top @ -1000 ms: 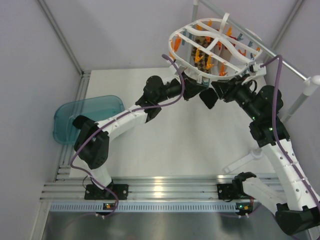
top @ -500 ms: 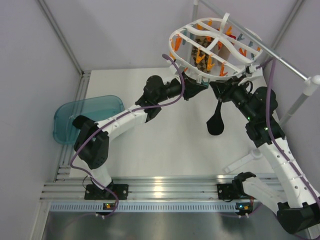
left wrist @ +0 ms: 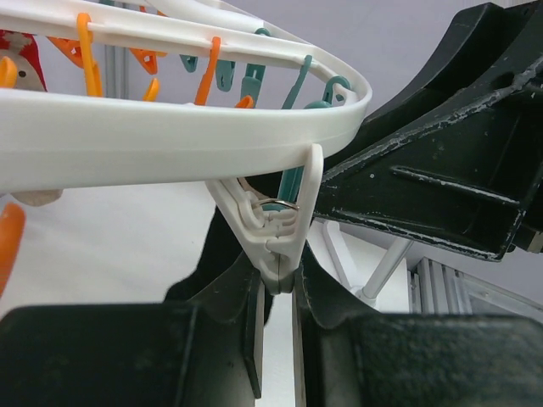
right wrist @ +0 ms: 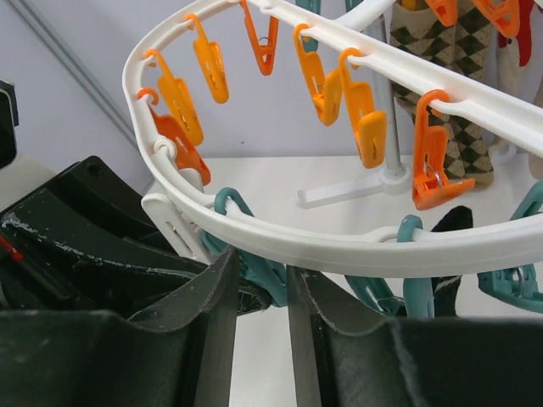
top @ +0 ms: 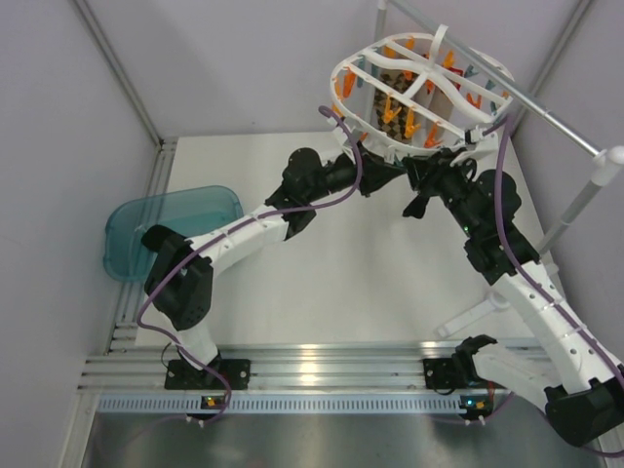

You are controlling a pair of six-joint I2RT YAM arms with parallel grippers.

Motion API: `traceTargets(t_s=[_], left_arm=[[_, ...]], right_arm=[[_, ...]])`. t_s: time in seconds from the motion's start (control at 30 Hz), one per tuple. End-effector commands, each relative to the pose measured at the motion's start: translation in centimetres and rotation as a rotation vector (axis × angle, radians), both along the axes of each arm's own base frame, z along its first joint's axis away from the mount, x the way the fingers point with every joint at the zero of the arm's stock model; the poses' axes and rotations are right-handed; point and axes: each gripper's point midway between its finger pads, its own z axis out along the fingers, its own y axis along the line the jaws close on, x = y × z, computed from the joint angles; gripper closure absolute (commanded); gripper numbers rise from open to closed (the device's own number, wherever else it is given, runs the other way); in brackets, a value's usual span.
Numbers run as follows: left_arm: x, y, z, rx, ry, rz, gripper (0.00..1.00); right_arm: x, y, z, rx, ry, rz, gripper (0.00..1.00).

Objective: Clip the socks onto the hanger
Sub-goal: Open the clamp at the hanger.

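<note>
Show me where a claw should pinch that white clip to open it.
On the white clip, probably the two lower ends below the wire spring, squeezed from both sides, coming from below: my left gripper is pinching them there now.

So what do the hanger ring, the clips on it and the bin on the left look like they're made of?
The hanger ring: white moulded plastic, smooth with a soft sheen. The orange clips and teal clips: likely glossy coloured plastic; one white clip shows a thin metal spring. The bin: translucent teal, probably plastic.
</note>
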Motion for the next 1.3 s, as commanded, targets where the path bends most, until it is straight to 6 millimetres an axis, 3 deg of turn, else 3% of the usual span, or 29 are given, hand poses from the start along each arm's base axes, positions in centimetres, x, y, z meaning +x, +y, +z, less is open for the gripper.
traceTargets(t_s=[0.0,0.17,0.23,0.27,0.3,0.33,0.43,0.5,0.6,0.73,0.97,1.27], left_arm=[[-1.0,0.3,2.9,-0.033,-0.037,-0.005,1.00],[-1.4,0.2,3.0,-0.030,-0.032,-0.016,1.00],[-1.4,0.2,2.9,-0.030,-0.022,-0.016,0.93],[-1.4,0.3,2.8,-0.029,-0.013,-0.011,0.87],[-1.4,0.3,2.8,-0.028,-0.006,-0.006,0.72],[-1.3,0.5,2.7,-0.025,0.002,0.007,0.65],[-1.1,1.8,2.0,-0.014,0.031,0.069,0.47],[-1.5,2.9,1.0,-0.002,0.056,0.094,0.41],[-2.1,4.6,0.3,-0.021,0.101,0.112,0.40],[-3.0,5.1,0.5,-0.024,0.049,0.097,0.40],[-2.5,3.8,3.8,-0.034,-0.159,0.109,0.40],[-3.1,2.4,5.3,-0.033,-0.338,0.065,0.41]], right_arm=[[0.8,-1.0,2.3,0.028,-0.085,-0.084,0.73],[0.8,-0.7,2.2,0.030,-0.083,-0.071,0.97],[0.8,-0.6,2.3,0.036,-0.086,-0.065,1.00],[0.6,-0.6,2.4,0.036,-0.091,-0.060,1.00],[0.6,-0.5,2.4,0.037,-0.090,-0.057,1.00],[0.6,-0.6,2.4,0.037,-0.090,-0.057,1.00],[0.4,-0.7,2.6,0.041,-0.089,-0.058,1.00],[0.1,-0.8,2.8,0.045,-0.089,-0.053,1.00],[-0.3,-0.7,2.9,0.049,-0.082,-0.030,1.00],[-0.7,-1.0,3.0,0.037,-0.082,-0.025,1.00],[-1.4,-0.9,3.2,0.037,-0.074,0.011,1.00],[-2.4,-0.3,4.0,0.047,-0.088,0.068,1.00]])
